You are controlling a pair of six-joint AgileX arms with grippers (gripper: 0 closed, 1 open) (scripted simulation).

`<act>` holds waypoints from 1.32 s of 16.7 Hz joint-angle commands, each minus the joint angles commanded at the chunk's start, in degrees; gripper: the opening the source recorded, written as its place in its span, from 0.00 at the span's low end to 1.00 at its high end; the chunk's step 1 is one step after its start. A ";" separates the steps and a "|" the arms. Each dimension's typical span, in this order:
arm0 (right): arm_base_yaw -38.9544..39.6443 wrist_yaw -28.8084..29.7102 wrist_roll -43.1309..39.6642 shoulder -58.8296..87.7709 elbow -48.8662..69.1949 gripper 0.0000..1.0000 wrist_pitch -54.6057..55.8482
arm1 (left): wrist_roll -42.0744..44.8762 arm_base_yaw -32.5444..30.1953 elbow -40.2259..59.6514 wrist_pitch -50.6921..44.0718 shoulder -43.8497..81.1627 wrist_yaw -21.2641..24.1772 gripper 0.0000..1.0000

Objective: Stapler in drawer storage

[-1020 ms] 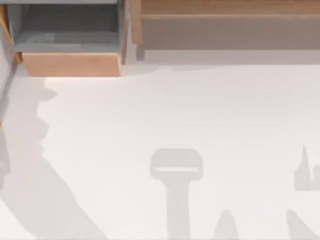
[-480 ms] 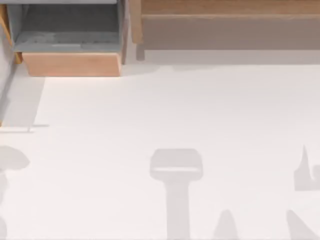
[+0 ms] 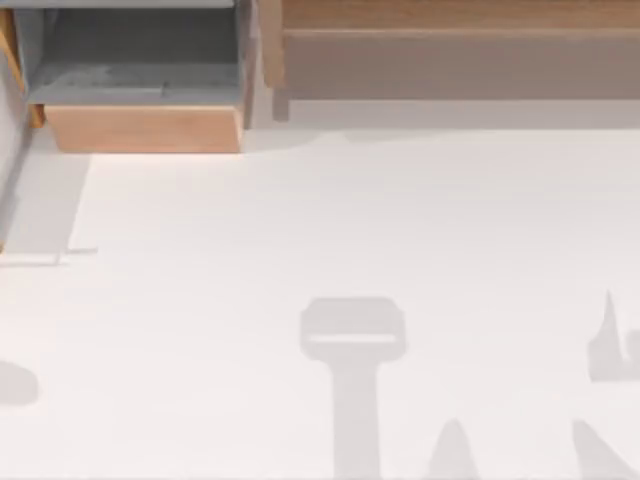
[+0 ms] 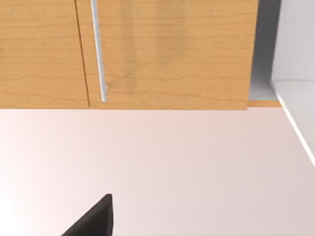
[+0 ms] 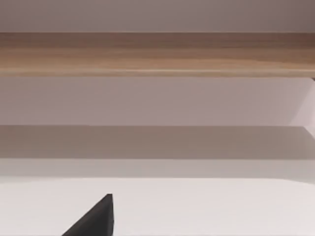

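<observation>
- Drawer (image 3: 140, 128) stands pulled open at the counter's far left corner in the top view. Its grey inside is bare to the camera and its light-wood front faces the open counter, placed as it was a second ago.
- Counter (image 3: 350, 220) has changed most. The broad arm shadow that crossed its left side a second ago has shrunk to a small patch (image 3: 14, 385) at the left edge.
- I judge from this that the left arm is drawing back from the drawer towards its rest, so the storing looks done or nearly so. The drawer is not yet pushed in.
- Shelf (image 3: 450, 50) runs along the far edge to the drawer's right. The right wrist view looks straight at its wooden rail (image 5: 157, 54), which the top view sees from above.
- Cabinet front (image 4: 162, 54) with a slim metal handle (image 4: 98, 54) faces the left wrist camera.
- Left gripper (image 4: 93, 219) and right gripper (image 5: 93, 219) each appear as a dark wedge above the counter. I cannot tell whether either is released or clenched.
- Stapler: I cannot tell where it lies; inside the drawer is my guess.
</observation>
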 joint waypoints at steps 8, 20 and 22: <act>0.00 0.00 0.00 0.00 0.00 1.00 0.00 | 2.22 -3.81 -4.36 3.57 4.36 1.62 1.00; 0.00 0.00 0.00 0.00 0.00 1.00 0.00 | 2.15 -7.27 0.12 0.95 6.12 -1.80 0.92; 0.00 0.00 0.00 0.00 0.00 1.00 0.00 | 2.15 -7.27 0.12 0.95 6.12 -1.80 0.77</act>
